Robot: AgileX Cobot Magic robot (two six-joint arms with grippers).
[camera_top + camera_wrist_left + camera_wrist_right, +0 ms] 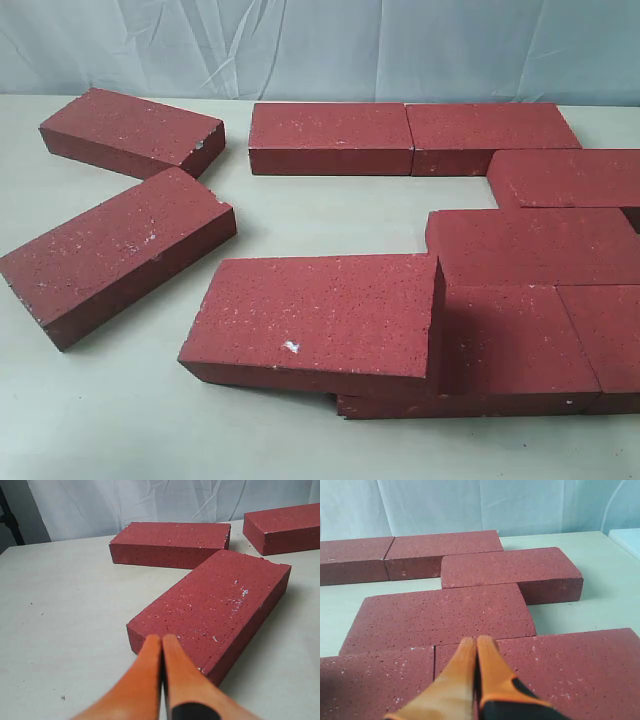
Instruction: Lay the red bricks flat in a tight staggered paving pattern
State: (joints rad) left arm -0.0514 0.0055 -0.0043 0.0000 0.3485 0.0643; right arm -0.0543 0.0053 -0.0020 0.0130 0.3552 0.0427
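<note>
Grippers first: my left gripper [162, 640] is pinched closed on nothing, its tips held well above and short of the slanted brick [215, 610]. That brick's long axis runs away from the tips. In the exterior view it lies loose on the left of the table [90, 420], skewed to the rows and apart from them. My right gripper [476, 642] is likewise clenched and empty, hovering over the seam between two laid bricks [560, 665] in the nearest row of the patch on the right.

Between the arms, at the front of the exterior view, the tipped brick [315, 320] is not flat: its right end rides up on the edge of the patch while its left end seems to sit on the table. Further back the far-left brick [130, 130] lies loose and skewed, and the back row [410, 135] is a pair set end to end, touching.

My judgement: the slanted brick belongs to the left arm, which is nearer, and it needs turning parallel to the rows before it is pushed in; the tipped brick looks like the right arm's job
</note>
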